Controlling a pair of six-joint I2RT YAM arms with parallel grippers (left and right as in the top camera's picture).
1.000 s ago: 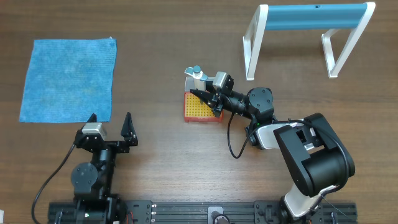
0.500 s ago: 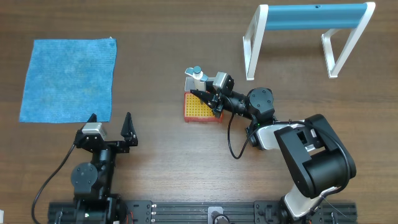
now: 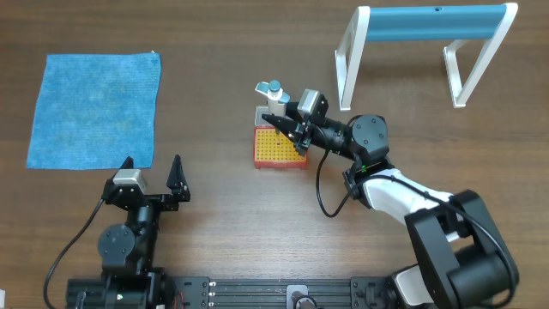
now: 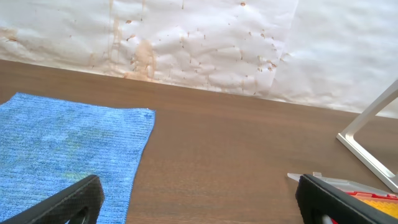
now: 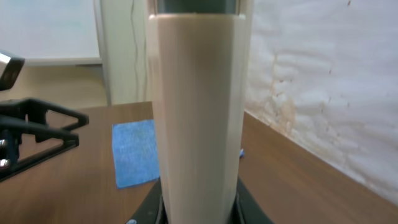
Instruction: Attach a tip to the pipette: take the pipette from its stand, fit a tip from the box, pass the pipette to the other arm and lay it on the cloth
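My right gripper [image 3: 287, 120] is shut on the white pipette [image 3: 273, 93], which has a blue-grey top. It holds the pipette roughly upright above the red tip box [image 3: 279, 148] with its yellow tips. In the right wrist view the pipette body [image 5: 199, 112] stands close before the camera. The blue cloth [image 3: 94, 110] lies flat at the far left. My left gripper [image 3: 153, 167] is open near the front left, just in front of the cloth [image 4: 62, 149], with nothing between its fingers [image 4: 68, 199].
The white stand with a blue top bar [image 3: 429, 26] is at the back right, and one of its legs [image 4: 373, 143] appears in the left wrist view. Bare wooden table lies between the cloth and the tip box [image 4: 367, 196].
My right arm has stretched out and lifted the pipette a little, so its top now shows farther up the picture. The left arm has not moved.
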